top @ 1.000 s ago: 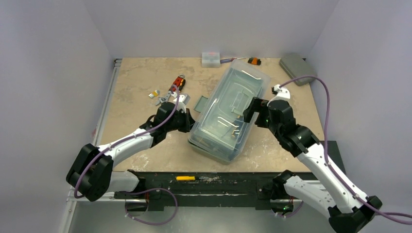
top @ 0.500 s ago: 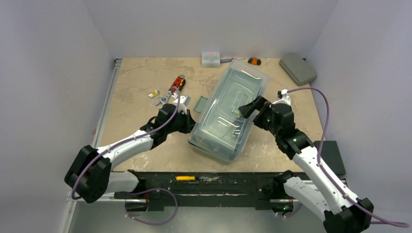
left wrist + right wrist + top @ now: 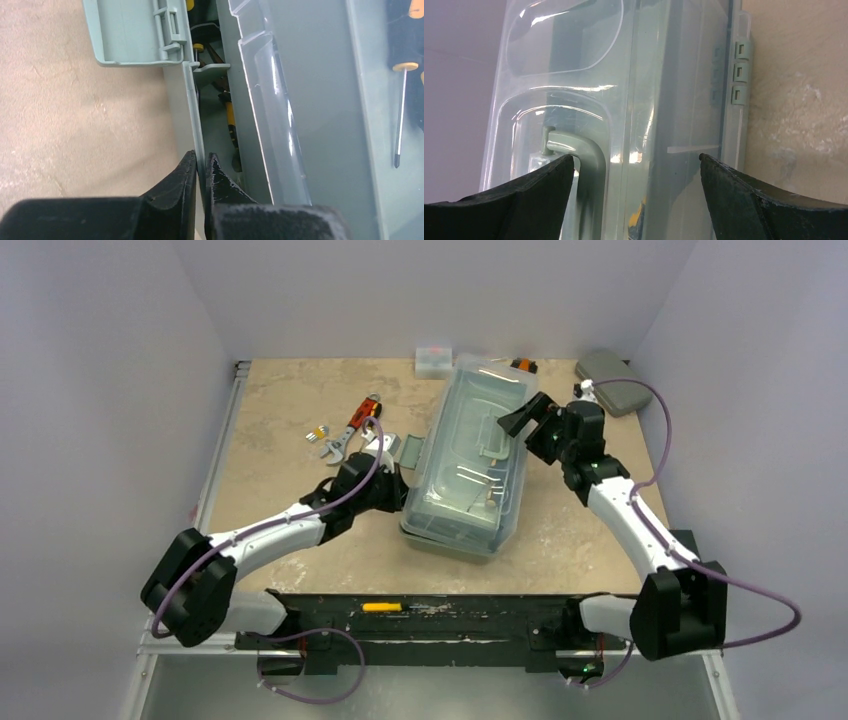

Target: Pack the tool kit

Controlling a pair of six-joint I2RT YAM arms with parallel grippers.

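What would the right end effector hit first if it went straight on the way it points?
Probably the toolbox's translucent lid, beside its green handle; the right end effector hangs open over it, depth unclear.

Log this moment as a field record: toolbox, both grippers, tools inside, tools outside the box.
toolbox: sage-green toolbox, translucent lid over it, side latch hanging unfastened
left gripper: left gripper shut on the thin edge of the toolbox's left wall
right gripper: right gripper open above the lid, one finger beside the handle
inside: screwdriver seen through the lid
outside: red-handled adjustable wrench on the table, left of the box
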